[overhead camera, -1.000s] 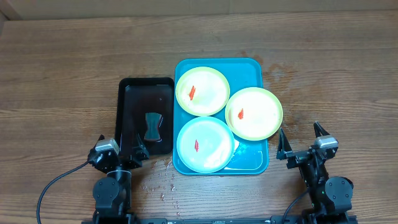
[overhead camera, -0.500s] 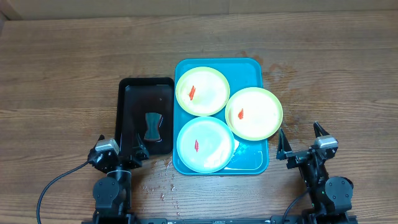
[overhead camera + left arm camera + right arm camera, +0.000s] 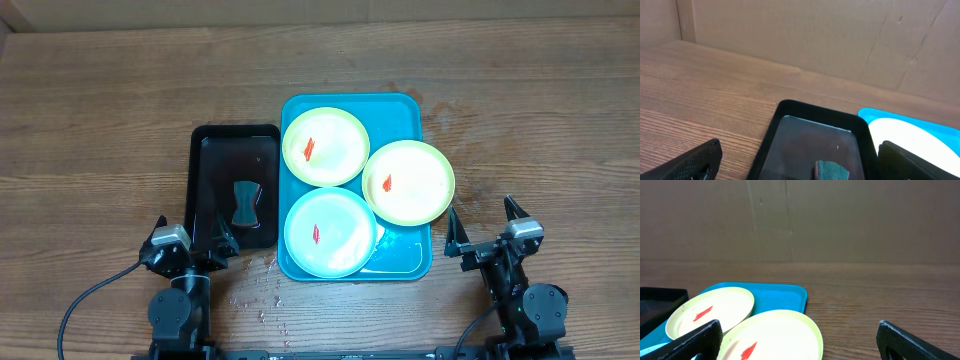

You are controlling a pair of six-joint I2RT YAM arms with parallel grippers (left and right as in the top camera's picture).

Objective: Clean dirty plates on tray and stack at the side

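Gaping empty, left hand [image 3: 191, 226], right hand [image 3: 480, 207]

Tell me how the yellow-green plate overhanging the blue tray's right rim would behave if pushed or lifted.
The plate looks thin and plastic, so it is probably light, stiff and not fragile. It rests across the rim of the tray, so a push may rock it or slide it off. Its smooth, shallow edge could slip when gripped.

I can read no text, label, brand, number or sign anywhere: none on the plates [image 3: 326, 146], the tray [image 3: 405, 258] or my worktop [image 3: 100, 130].
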